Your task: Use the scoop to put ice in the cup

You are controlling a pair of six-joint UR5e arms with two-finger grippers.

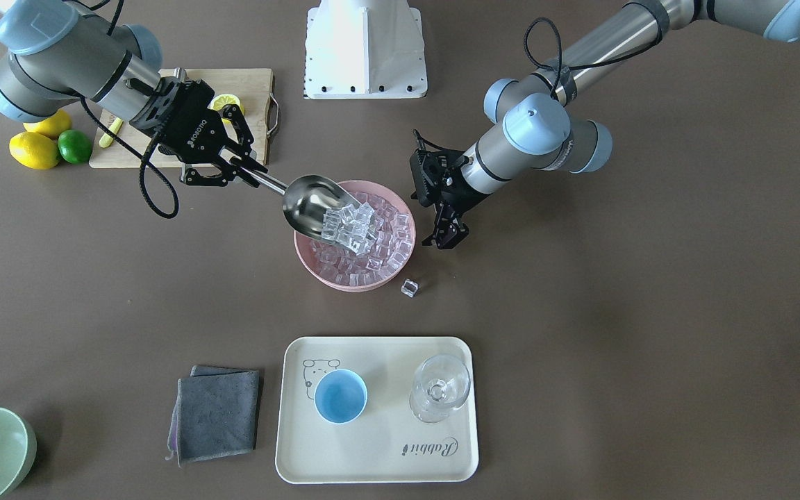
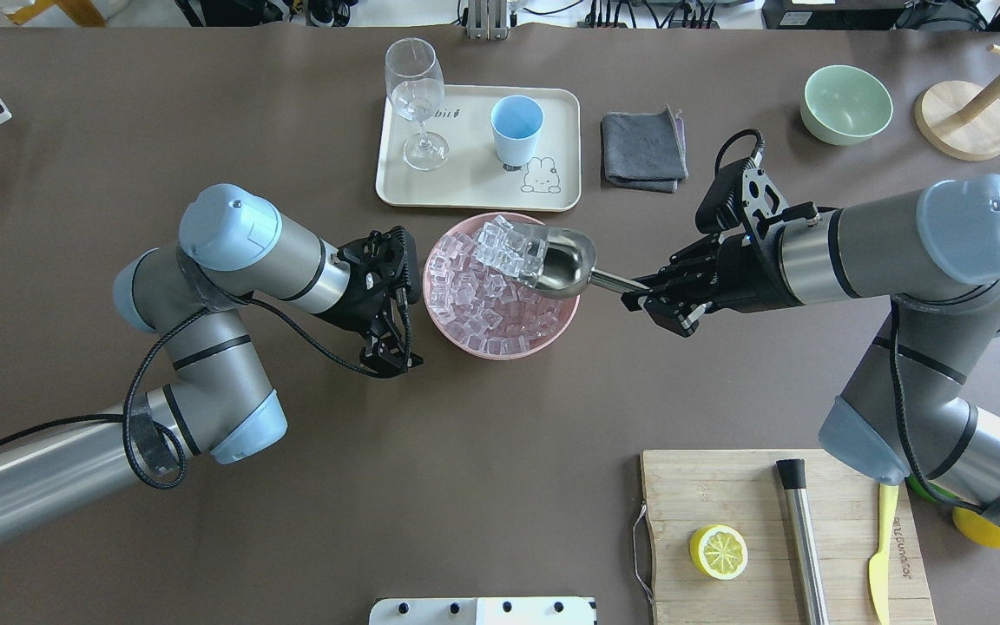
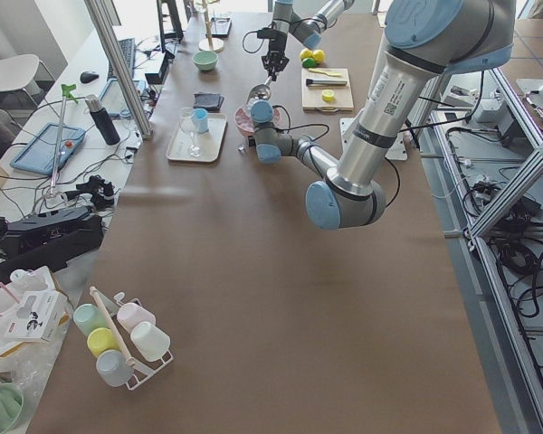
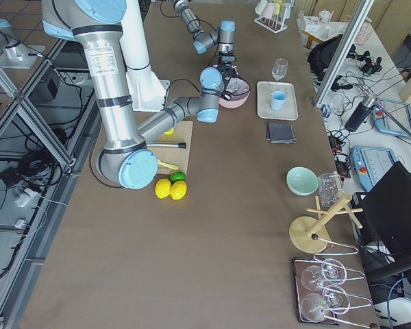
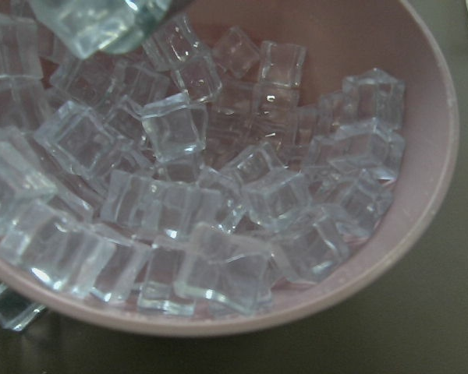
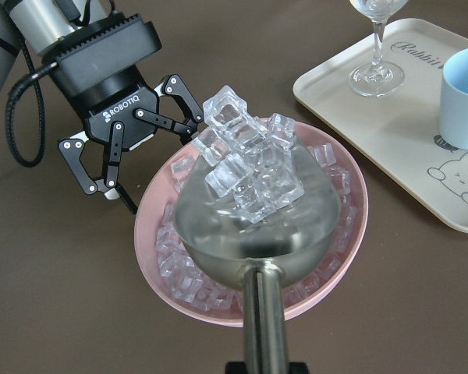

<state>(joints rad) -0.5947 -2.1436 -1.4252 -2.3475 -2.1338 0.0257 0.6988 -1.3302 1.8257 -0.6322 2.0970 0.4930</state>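
Right hand point(image 2: 648, 299) clamps the scoop point(image 2: 562, 260) by its handle, the trough level above the pink bowl point(image 2: 483, 347), likely so the heaped ice point(image 2: 509, 247) cannot spill. Left hand point(image 2: 411, 302), spread wide, flanks the bowl. The cup point(image 2: 516, 128) stands empty on the tray point(image 2: 474, 195).

Stemmed glass point(image 1: 439, 389) on tray point(image 1: 379, 458), grey cloth point(image 1: 216, 415) alongside
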